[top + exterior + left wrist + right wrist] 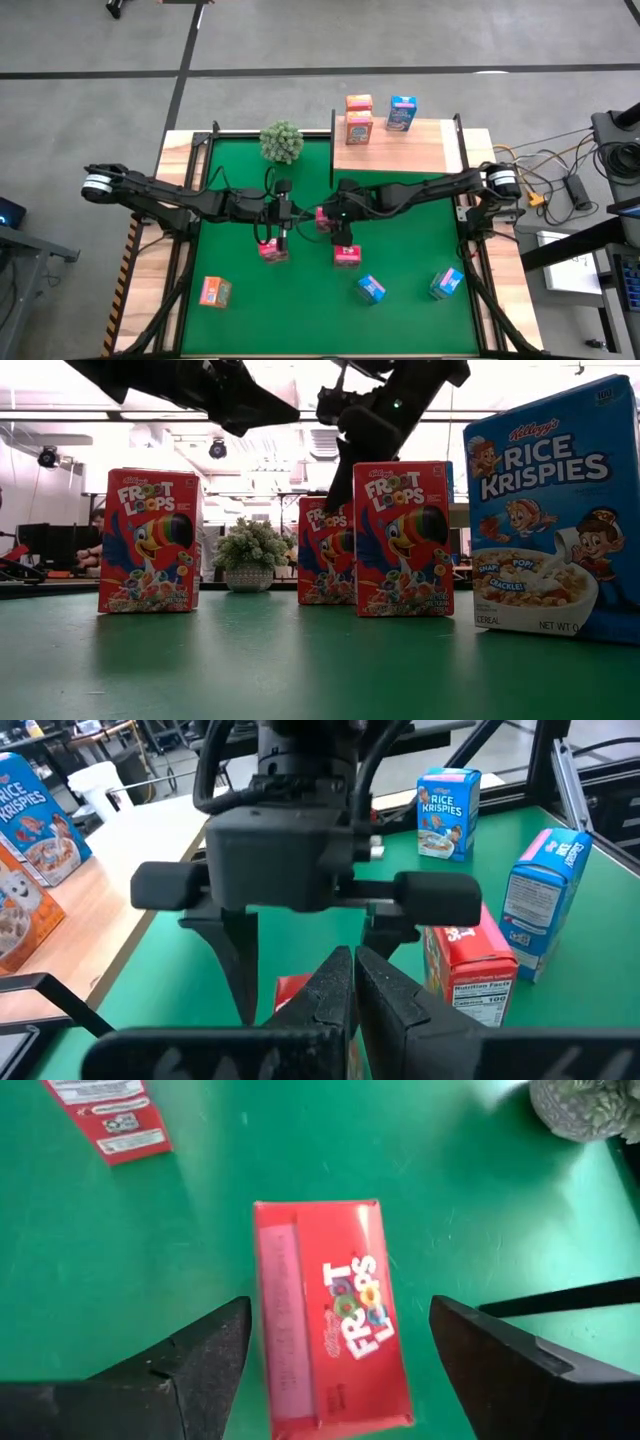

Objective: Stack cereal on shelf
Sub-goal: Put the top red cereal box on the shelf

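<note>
- Looking down, you can see the right gripper [333,216] over the middle of the green mat [240,300]. Its jaws are spread wide, one on each side of a red box [325,1315], but they hold nothing.
- You can see the left gripper [283,214] right next to it, with its jaws squeezed tight together and nothing between them.
- Two more red boxes stand close by on the mat, one [272,250] under the left gripper and one [346,256] under the right.
- You have two blue boxes on the mat nearer the front, one [371,290] in the middle and one [446,283] off to the right.
- One orange box [214,292] sits at the front left, well apart from the others.
- The shelf [420,155] is at the back right. Two orange boxes [359,120] and one blue box [402,114] already stand at its far edge.
- A round green plant [282,141] sits at the back of the mat, just beside the shelf's left end.
</note>
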